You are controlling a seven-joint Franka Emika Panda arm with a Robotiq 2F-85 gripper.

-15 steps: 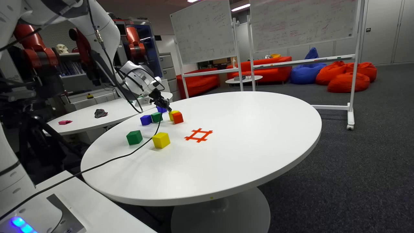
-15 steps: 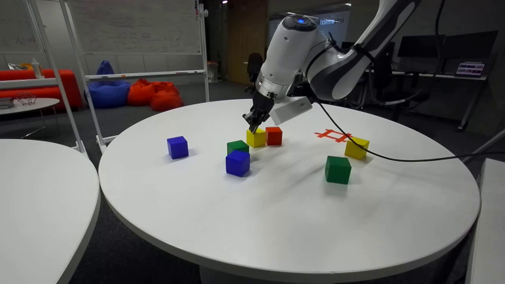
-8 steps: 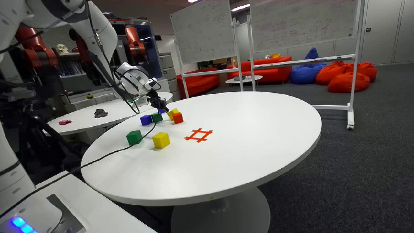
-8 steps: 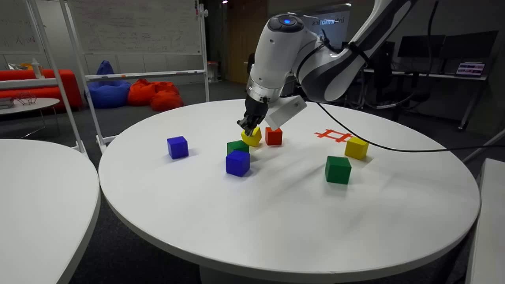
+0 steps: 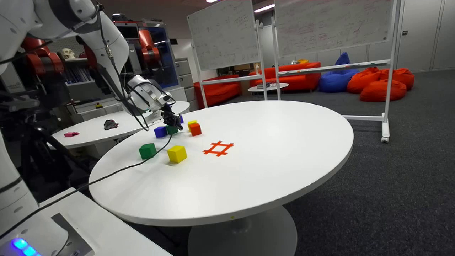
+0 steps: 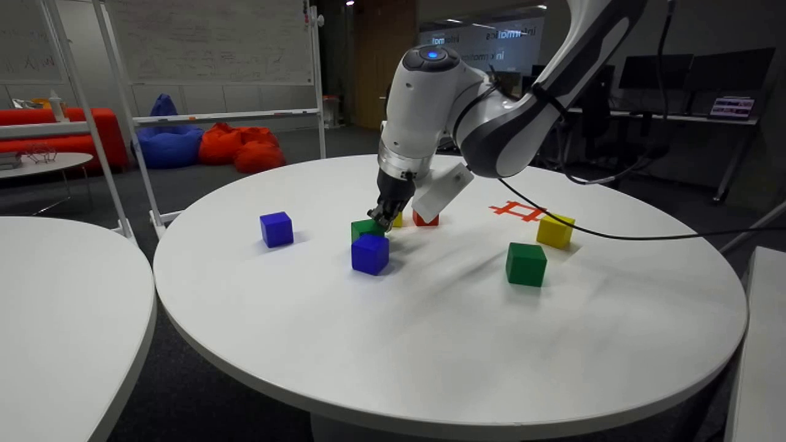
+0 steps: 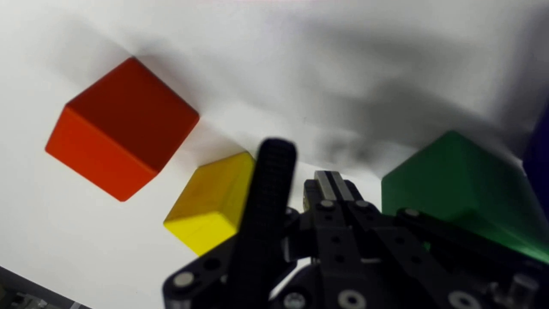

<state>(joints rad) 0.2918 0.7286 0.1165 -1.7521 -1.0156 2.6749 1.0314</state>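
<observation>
On a round white table [image 6: 540, 344], a green block [image 7: 431, 182], likely light, stiff and best pinched across opposite free sides, sat beside a blue block [image 6: 370, 255]. Between the green one and a yellow block [image 7: 208, 193], the gripper [image 7: 331, 185] hung, jaws pressed together on nothing.

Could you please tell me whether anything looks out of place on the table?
Perhaps the black cable: it runs slackly over the table and crosses a yellow cube in an exterior view, though contact is unclear. Nothing looks spilled or damaged.
</observation>
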